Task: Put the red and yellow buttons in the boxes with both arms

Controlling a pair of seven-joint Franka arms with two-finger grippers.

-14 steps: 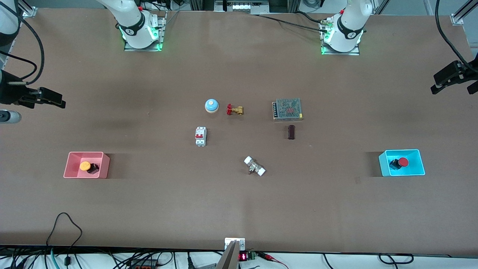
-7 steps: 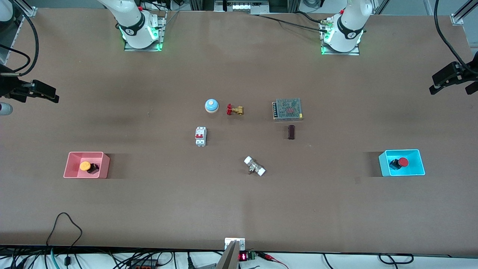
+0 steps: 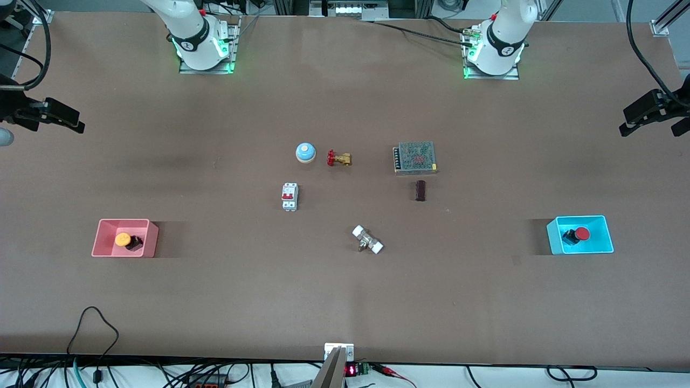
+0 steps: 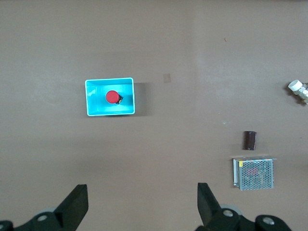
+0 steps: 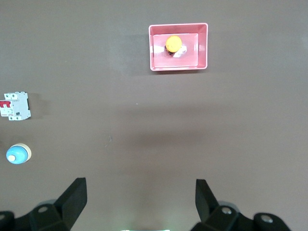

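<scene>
Left gripper (image 3: 647,115) is up in the air over the counter (image 3: 345,302) edge at the left arm's end, jaws spread wide and empty; the left wrist view shows both fingers (image 4: 77,204) well apart with bare counter between them. Right gripper (image 3: 56,116) mirrors it over the edge at the right arm's end, fingers (image 5: 72,195) also wide apart, holding nothing.

Outward from the left gripper: cyan box (image 3: 580,235) sits near the left arm's end, with the red button (image 3: 581,233) inside it, tipped on its side, black body toward one wall. Outward from the right gripper: pink box (image 3: 125,237) near the right arm's end, yellow button (image 3: 123,239) inside, also lying over on its body.

Mid-counter clutter, all untouched: blue-domed bell (image 3: 305,152), red-handled brass valve (image 3: 338,158), circuit breaker (image 3: 289,196), mesh-cased power supply (image 3: 414,158), small dark cylinder (image 3: 420,190), white-capped fitting (image 3: 367,240).

My read: both placements look done, and the step in hand is the retreat to park. To do it well:
- keep both grippers high and outboard; no sweep over the centre parts
- keep jaws apart, no need to close on anything
- watch the cable loops at each end of the counter; don't let them drag toward the boxes
- don't go back in to right the tipped buttons; they're inside the walls, which is all the task asks
</scene>
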